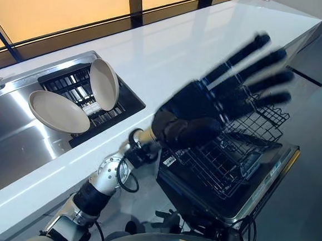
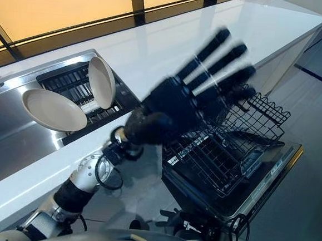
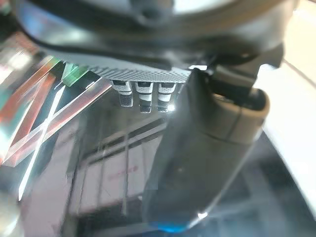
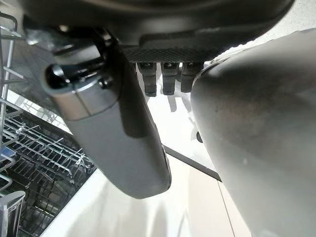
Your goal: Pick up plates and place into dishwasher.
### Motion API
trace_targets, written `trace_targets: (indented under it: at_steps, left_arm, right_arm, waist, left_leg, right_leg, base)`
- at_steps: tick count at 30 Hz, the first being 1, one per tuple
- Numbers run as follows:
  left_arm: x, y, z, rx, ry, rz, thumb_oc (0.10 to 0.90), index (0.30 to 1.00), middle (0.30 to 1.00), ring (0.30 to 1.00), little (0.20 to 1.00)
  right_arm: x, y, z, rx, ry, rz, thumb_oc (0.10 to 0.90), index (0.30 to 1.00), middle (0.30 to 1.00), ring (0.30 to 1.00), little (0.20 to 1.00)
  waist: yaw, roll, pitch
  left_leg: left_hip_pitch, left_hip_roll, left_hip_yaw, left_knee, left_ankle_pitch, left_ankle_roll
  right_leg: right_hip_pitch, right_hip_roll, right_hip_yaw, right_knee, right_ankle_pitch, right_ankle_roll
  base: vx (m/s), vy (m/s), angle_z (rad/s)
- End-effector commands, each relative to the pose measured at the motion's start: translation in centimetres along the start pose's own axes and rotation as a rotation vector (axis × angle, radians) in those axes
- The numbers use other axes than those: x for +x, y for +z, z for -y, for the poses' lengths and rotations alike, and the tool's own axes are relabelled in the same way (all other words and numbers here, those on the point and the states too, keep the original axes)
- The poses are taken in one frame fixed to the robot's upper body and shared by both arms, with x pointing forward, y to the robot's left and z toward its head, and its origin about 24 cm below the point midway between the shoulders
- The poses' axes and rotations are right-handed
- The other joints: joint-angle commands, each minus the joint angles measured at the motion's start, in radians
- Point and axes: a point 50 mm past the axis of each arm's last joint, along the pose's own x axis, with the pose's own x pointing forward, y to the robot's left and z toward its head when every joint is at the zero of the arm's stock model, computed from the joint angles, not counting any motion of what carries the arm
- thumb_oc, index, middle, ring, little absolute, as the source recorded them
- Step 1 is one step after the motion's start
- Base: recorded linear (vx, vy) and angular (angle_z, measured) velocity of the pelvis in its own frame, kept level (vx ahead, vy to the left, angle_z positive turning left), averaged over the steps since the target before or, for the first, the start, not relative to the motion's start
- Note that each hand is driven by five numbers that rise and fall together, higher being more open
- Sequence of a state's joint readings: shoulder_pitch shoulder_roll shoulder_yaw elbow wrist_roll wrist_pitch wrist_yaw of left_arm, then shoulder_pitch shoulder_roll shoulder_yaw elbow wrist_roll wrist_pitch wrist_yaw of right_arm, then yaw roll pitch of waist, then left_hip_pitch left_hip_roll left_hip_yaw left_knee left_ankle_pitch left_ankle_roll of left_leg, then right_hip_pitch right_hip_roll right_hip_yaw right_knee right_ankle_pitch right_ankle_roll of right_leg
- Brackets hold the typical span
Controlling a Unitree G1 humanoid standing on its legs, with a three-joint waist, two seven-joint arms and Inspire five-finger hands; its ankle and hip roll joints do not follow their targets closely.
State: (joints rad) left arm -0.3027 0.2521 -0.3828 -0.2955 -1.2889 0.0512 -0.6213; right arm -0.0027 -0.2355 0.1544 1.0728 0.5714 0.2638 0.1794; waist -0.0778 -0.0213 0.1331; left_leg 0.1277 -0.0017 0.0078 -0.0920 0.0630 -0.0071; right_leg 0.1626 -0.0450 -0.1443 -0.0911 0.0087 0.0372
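the left hand (image 1: 206, 115) hangs in the air with its fingers spread straight and nothing in it, raised above the front edge of the white counter (image 1: 172, 49) and over the near side of the dishwasher rack (image 1: 231, 154), which stands pulled out below the counter on the open door and looks bare of dishes. the plates are still in the sink (image 1: 15, 126) at the counter's left end: a flat plate (image 1: 58, 112) leans low across the dark drying rack (image 1: 77, 86) in the basin, and a second plate (image 1: 104, 83) stands nearly upright on its edge just behind it, the two close together, whether touching i cannot tell. the right hand (image 4: 118, 143) shows in its own wrist view with the thumb straight and the fingers reaching out uncurled, wire rack off to one side, a pale rounded surface close by that i cannot identify. the step in hand looks like the reach back for a plate, so none of the load is done yet. to do it well, the left hand should travel across the counter to the sink's right edge, come at the upright plate first since its rim stands free, and close thumb on one face and fingers on the other near the top rim. lift straight up so it clears the rack's tines and does not knock the flat plate, then keep it on edge for the slots.
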Motion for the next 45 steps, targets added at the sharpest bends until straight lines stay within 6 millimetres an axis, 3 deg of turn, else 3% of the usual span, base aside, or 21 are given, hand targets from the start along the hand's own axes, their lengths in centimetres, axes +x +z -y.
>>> trace_targets:
  at_steps: [1,3,4,9,18,22,28,33,39,45]
  left_arm:
    - [0.8,6.3,0.6,0.482,0.042,0.202,0.8,0.9,0.9,0.9,0.9]
    - [-0.2,9.1,0.9,0.701,0.114,0.226,0.8,0.9,0.9,0.9,0.9]
    - [-0.7,10.9,1.5,0.9,0.172,0.244,0.8,0.9,0.9,0.9,0.9]
    - [-1.7,15.0,3.9,1.556,0.34,0.279,0.8,0.9,0.9,0.9,0.9]
    - [-4.9,19.9,4.8,2.222,0.582,0.096,0.8,0.9,0.9,0.9,0.9]
    - [-7.0,22.2,4.7,2.371,0.727,0.007,0.8,0.9,0.9,0.9,0.9]
    - [-10.4,24.0,4.5,2.42,0.933,-0.16,0.8,0.9,0.9,0.9,0.9]
    - [-14.0,24.7,3.4,2.46,1.079,-0.476,0.8,0.9,0.9,0.9,0.9]
    - [-16.2,26.2,3.1,2.531,1.117,-0.808,0.8,0.9,0.9,0.9,0.9]
    - [-17.1,27.8,3.8,2.655,1.099,-0.993,0.8,0.9,0.9,0.9,0.9]
  right_arm:
    - [0.5,-2.0,-2.0,0.059,0.074,-0.035,0.8,0.9,0.9,0.9,0.9]
    - [0.4,-2.9,-1.3,0.082,0.053,-0.039,0.8,0.9,0.9,0.9,0.9]
    - [0.2,-3.4,-0.7,0.105,0.042,-0.038,0.8,0.9,0.9,0.9,0.9]
    - [-0.1,-4.9,0.6,0.162,0.013,-0.038,0.8,0.9,0.9,0.9,0.9]
    - [-0.5,-5.2,1.9,0.23,-0.017,-0.027,0.8,0.9,0.9,0.9,0.9]
    - [-0.6,-4.8,2.2,0.233,-0.026,-0.022,0.8,0.9,0.9,0.9,0.9]
    - [-0.7,-4.0,2.6,0.253,-0.043,-0.017,0.8,0.9,0.9,0.9,0.9]
    - [-0.9,-3.5,3.2,0.25,-0.052,-0.011,0.8,0.9,0.9,0.9,0.9]
    - [-1.0,-2.7,3.6,0.247,-0.058,-0.002,0.8,0.9,0.9,0.9,0.9]
    - [-1.2,-2.6,4.2,0.237,-0.074,-0.004,0.8,0.9,0.9,0.9,0.9]
  waist:
    - [0.019,0.01,-0.019]
    - [0.026,0.013,-0.028]
    - [0.032,0.016,-0.034]
    - [0.049,0.019,-0.042]
    - [0.083,0.034,-0.056]
    - [0.095,0.045,-0.057]
    - [0.109,0.058,-0.055]
    - [0.114,0.067,-0.051]
    - [0.114,0.076,-0.052]
    - [0.11,0.083,-0.052]
  left_leg:
    - [0.028,-0.069,0.024,0.005,-0.119,0.063]
    - [0.028,-0.07,0.02,0.005,-0.117,0.061]
    - [0.029,-0.071,0.016,0.005,-0.117,0.061]
    - [0.032,-0.073,0.003,0.005,-0.115,0.059]
    - [0.027,-0.078,-0.014,0.005,-0.108,0.051]
    - [0.024,-0.077,-0.015,0.005,-0.104,0.046]
    - [0.025,-0.078,-0.02,0.005,-0.101,0.044]
    - [0.026,-0.081,-0.028,0.005,-0.1,0.045]
    - [0.027,-0.081,-0.024,0.005,-0.099,0.045]
    - [0.029,-0.079,-0.016,0.005,-0.099,0.044]
  right_leg:
    - [-0.012,0.068,0.039,0.013,-0.003,-0.002]
    - [-0.008,0.068,0.032,0.011,-0.008,-0.002]
    - [-0.006,0.069,0.027,0.011,-0.011,-0.004]
    - [0.003,0.068,0.013,0.009,-0.022,-0.009]
    - [0.006,0.065,-0.003,0.006,-0.03,-0.012]
    - [0.006,0.061,-0.01,0.006,-0.03,-0.01]
    - [0.009,0.057,-0.02,0.007,-0.032,-0.009]
    - [0.01,0.055,-0.023,0.01,-0.032,-0.008]
    - [0.009,0.053,-0.023,0.01,-0.03,-0.002]
    - [0.008,0.052,-0.02,0.009,-0.026,0.002]
  base:
    - [0.0,0.0,0.0]
    - [0.04,0.003,0.05]
    - [0.04,0.001,0.08]
    - [0.03,-0.005,0.08]
    - [0.02,0.006,0.08]
    - [0.01,0.007,0.02]
    - [0.0,0.0,0.0]
    - [-0.01,0.017,0.13]
    - [0.0,0.002,0.01]
    - [0.0,0.0,0.0]
